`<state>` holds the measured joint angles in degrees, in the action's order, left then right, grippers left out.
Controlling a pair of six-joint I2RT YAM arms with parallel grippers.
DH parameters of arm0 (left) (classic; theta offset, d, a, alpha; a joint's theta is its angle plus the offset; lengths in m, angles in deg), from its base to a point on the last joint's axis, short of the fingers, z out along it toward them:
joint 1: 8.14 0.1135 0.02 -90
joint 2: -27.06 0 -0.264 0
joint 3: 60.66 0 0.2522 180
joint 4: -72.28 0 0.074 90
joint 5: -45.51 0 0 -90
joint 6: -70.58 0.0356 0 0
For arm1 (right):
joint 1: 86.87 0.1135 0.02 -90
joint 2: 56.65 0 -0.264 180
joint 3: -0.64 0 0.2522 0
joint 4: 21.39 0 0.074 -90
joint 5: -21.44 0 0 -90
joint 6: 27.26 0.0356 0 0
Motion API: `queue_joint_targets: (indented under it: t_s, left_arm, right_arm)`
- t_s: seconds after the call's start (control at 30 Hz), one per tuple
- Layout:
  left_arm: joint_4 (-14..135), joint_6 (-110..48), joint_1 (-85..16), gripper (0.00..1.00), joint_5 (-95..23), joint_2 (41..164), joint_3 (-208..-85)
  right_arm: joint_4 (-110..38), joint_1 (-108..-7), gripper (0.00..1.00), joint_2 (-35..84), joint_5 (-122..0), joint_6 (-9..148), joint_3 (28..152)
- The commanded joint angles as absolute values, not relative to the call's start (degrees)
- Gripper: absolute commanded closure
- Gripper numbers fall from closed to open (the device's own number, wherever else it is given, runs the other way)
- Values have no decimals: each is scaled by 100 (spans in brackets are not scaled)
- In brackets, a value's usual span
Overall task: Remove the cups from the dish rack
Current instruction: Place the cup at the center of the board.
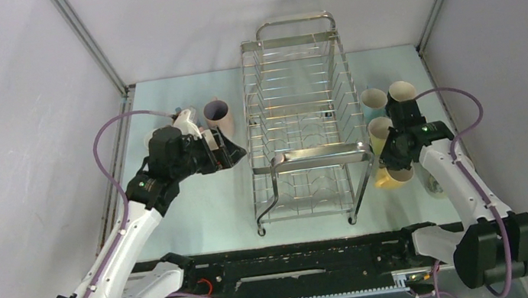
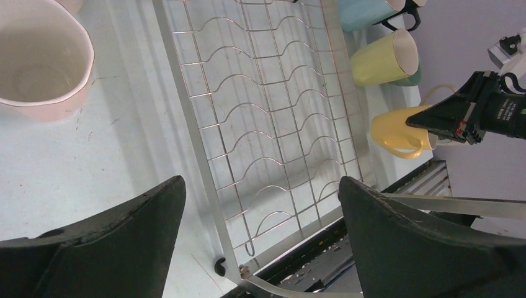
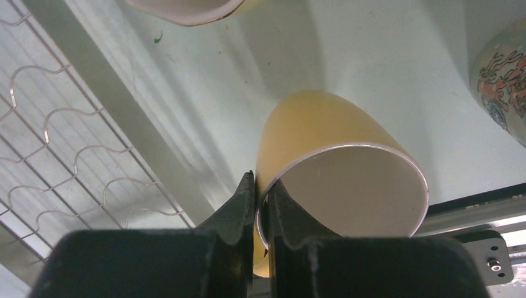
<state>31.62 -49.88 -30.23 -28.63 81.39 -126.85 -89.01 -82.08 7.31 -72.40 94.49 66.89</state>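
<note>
The chrome wire dish rack [image 1: 302, 113] stands mid-table, and no cups show on its tiers. My right gripper [image 3: 261, 186] is shut on the rim of a yellow cup [image 3: 322, 143], one finger inside and one outside. It holds the cup about upright beside the rack's front right leg [image 1: 388, 176]. My left gripper [image 2: 260, 205] hangs open and empty at the rack's left side [image 1: 234, 153]. A pink cup [image 1: 218, 114] stands just behind it [image 2: 37, 68].
Light blue [image 1: 372, 98], cream [image 1: 401, 91] and pale yellow-green [image 1: 380, 131] cups stand right of the rack. A patterned cup [image 3: 502, 81] sits near the right arm. The black base rail [image 1: 298, 256] runs along the near edge, and walls close in on both sides.
</note>
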Motion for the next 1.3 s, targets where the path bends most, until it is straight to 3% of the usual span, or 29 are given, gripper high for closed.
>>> queue_joint_targets:
  t_s: [0.0, 0.23, 0.43, 0.8, 1.27]
  left_arm:
    - [3232, -4797, -2995, 0, -2732, 8109, -13009]
    - [3282, -4811, -2999, 0, -2622, 8111, -12951]
    - [3283, -4803, -2994, 0, -2609, 8103, -12926]
    - [3209, -4759, -2994, 0, -2660, 8077, -12885]
    - [2717, -4583, -2994, 0, -3389, 7832, -13283]
  right_arm:
    - [-8450, -8308, 100, 803, -7485, 9297, 6627]
    - [-8223, -8301, 100, 983, -7693, 9308, 6419]
    - [-8096, -8266, 90, 1119, -7809, 9350, 6312]
    - [-8109, -8110, 63, 929, -7660, 9396, 6309]
    - [-8574, -8004, 30, -218, -7347, 9473, 6898]
